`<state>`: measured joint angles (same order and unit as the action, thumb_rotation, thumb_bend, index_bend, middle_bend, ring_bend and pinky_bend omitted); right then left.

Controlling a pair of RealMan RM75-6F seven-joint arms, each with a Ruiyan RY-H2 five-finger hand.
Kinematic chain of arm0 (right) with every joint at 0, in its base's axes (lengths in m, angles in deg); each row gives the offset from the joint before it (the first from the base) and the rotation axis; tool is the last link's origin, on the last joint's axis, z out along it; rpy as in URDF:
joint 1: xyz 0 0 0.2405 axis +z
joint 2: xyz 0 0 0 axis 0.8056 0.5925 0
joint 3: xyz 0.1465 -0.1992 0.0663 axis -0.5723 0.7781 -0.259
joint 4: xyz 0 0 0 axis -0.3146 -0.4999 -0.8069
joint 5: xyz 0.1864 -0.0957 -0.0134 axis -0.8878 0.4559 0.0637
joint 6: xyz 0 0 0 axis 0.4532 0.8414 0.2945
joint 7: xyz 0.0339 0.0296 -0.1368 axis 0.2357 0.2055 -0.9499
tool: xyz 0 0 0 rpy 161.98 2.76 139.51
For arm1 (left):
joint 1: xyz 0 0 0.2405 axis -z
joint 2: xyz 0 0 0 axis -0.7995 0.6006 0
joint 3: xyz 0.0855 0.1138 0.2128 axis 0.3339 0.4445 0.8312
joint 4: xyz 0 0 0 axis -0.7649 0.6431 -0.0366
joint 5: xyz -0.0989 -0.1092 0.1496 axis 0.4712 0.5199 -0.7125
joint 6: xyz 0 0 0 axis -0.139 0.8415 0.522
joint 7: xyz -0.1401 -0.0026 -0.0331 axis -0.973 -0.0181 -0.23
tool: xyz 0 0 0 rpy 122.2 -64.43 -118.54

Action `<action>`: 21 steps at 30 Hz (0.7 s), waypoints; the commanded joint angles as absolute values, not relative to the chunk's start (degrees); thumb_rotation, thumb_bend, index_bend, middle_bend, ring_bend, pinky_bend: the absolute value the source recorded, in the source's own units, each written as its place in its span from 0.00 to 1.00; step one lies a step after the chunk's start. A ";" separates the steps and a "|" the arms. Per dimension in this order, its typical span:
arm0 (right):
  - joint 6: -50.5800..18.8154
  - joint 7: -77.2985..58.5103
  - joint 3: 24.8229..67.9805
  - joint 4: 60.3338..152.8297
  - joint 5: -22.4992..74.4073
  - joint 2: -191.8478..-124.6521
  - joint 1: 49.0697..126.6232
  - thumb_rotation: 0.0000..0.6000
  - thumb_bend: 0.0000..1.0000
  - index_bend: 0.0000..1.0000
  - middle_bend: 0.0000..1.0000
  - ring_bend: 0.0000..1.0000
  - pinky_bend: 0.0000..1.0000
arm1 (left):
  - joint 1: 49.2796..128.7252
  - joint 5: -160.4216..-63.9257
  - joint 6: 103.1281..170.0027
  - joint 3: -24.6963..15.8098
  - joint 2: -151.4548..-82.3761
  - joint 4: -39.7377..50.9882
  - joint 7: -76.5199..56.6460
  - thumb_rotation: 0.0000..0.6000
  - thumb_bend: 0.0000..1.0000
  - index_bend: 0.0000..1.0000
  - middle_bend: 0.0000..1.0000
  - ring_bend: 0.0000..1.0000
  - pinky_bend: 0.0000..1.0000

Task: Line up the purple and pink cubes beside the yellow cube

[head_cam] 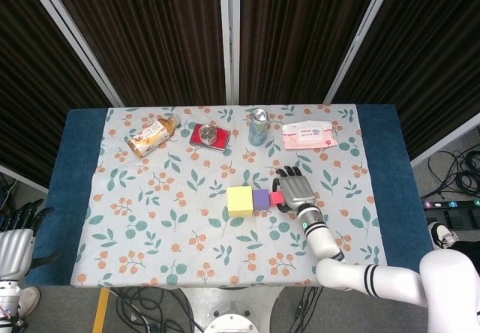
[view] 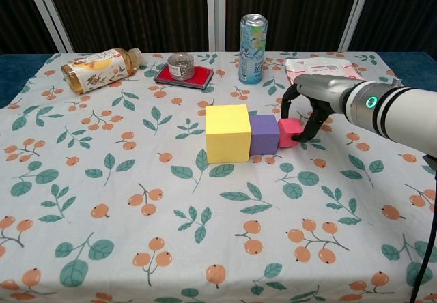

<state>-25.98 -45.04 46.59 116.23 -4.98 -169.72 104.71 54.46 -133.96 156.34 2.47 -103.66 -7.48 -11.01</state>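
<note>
On the flowered tablecloth (view: 136,248) we see three cubes in a row near the middle of the table. The yellow cube (view: 227,133) is the largest and sits at the left end. The purple cube (view: 263,134) touches its right face, and the pink cube (view: 289,132), the smallest, sits against the right side of the purple one. In the head view the same row reads yellow (head_cam: 240,200), purple (head_cam: 260,199), pink (head_cam: 277,197).

Our right hand (view: 315,102) arches over the pink cube from the right, fingers (view: 305,131) curled down around its far and right sides. From the chest view they seem to touch the cube, though we cannot be sure whether they grip it or only rest against it. The cube looks to be sitting on the cloth. In the head view the hand (head_cam: 296,190) covers most of the cube's right side.

Our left hand (head_cam: 16,243) shows only in the head view, off the table at its lower left corner, fingers apart and holding nothing.

Along the far edge of the table lie a bottle (view: 99,68) on its side at the left, a small round tin (view: 181,65) on a red case (view: 184,77), an upright drink can (view: 252,39), and a pack of wipes (view: 317,69) at the right, just behind the right hand.
</note>
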 commanded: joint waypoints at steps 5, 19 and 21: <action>-25.45 -45.28 46.50 115.38 -5.25 -170.57 104.96 1.00 0.22 0.47 0.12 0.00 0.00 | 54.42 -133.89 156.18 2.58 -103.81 -7.12 -11.25 1.00 0.03 0.25 0.18 0.09 0.13; -25.73 -45.67 46.58 114.79 -5.55 -171.31 105.24 1.00 0.19 0.38 0.10 0.00 0.00 | 54.32 -133.96 156.22 2.68 -104.11 -6.52 -11.73 1.00 0.03 0.25 0.18 0.09 0.13; -25.66 -45.69 46.65 115.04 -5.48 -171.19 105.19 1.00 0.18 0.36 0.10 0.00 0.00 | 54.27 -133.91 156.27 2.66 -104.15 -6.44 -11.82 1.00 0.03 0.25 0.18 0.09 0.13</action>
<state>-25.69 -45.68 46.63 114.98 -5.51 -171.23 105.21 54.28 -133.92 156.26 2.67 -104.15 -6.45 -11.81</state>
